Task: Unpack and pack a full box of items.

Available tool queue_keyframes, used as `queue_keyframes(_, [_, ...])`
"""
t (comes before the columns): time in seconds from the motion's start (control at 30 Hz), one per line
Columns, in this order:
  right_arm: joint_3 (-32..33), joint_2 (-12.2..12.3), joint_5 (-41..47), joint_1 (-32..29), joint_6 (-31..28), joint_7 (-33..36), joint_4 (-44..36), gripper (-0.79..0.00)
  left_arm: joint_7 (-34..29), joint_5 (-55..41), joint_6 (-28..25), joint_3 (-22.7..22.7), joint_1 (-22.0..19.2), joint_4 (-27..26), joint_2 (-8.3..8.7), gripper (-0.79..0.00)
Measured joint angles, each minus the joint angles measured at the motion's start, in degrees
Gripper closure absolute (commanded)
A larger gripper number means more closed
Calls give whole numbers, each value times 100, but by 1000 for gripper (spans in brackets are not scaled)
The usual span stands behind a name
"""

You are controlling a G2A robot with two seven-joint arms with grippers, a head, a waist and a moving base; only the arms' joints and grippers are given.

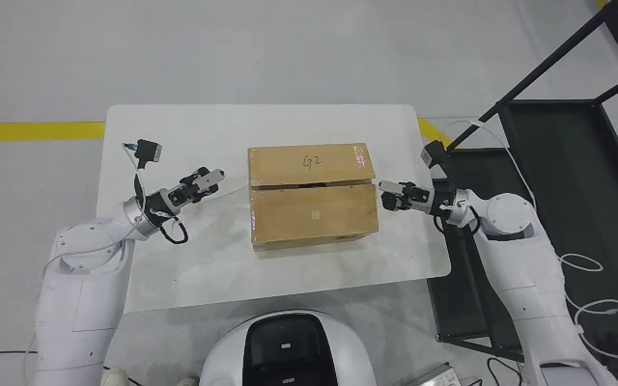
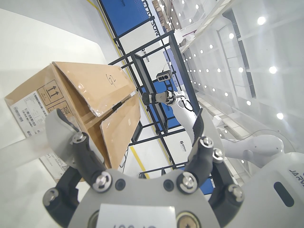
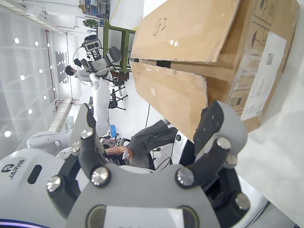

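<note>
Brown corrugated cardboard box (image 1: 312, 196) at the middle of the white table (image 1: 174, 125), with both top flaps folded down. The far flap (image 1: 309, 162), which bears a handwritten mark, meets the near flap (image 1: 314, 214) along a seam (image 1: 312, 185) running left to right. In the right wrist view the flap edges look ragged and slightly lifted at the seam, and a dark gap shows between them.

The left pincer (image 1: 208, 179) sits over the table to the left of the box, apart from it. Its fingers (image 2: 57, 122) are spread and hold nothing. The right pincer (image 1: 391, 194) lies just beside the box's right side at about seam height, likewise released and empty. Whether its fingertips (image 3: 210, 117) touch the cardboard cannot be told from these angles.

Judged stage: the very start of unpacking. The box is unopened and no contents are in sight.

Judged next move: work a fingertip under a flap edge near the seam, then swing that flap outward. The other arm would likely need to steady the box against sliding.
</note>
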Motion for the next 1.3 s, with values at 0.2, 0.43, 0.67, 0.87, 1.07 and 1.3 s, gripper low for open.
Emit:
queue_keyframes(0.2, [-146,4,-193,119,-12,-164,145,-785,0,0,0,0,0,0,0,-785])
queue_keyframes(0.43, [-321,-5,-237,289,-285,-274,368,-785,0,0,0,0,0,0,0,-785])
queue_keyframes(0.67, [-518,-20,-153,463,-461,-225,575,-785,0,0,0,0,0,0,0,-785])
queue_keyframes(0.87, [-666,-15,-45,607,-519,105,717,-785,0,0,0,0,0,0,0,-785])
queue_keyframes(1.07, [-736,-6,444,804,-663,700,1066,-785,0,0,0,0,0,0,0,-785])
queue_keyframes(1.3, [-967,-27,707,1225,-976,1289,1711,-785,0,0,0,0,0,0,0,-785])
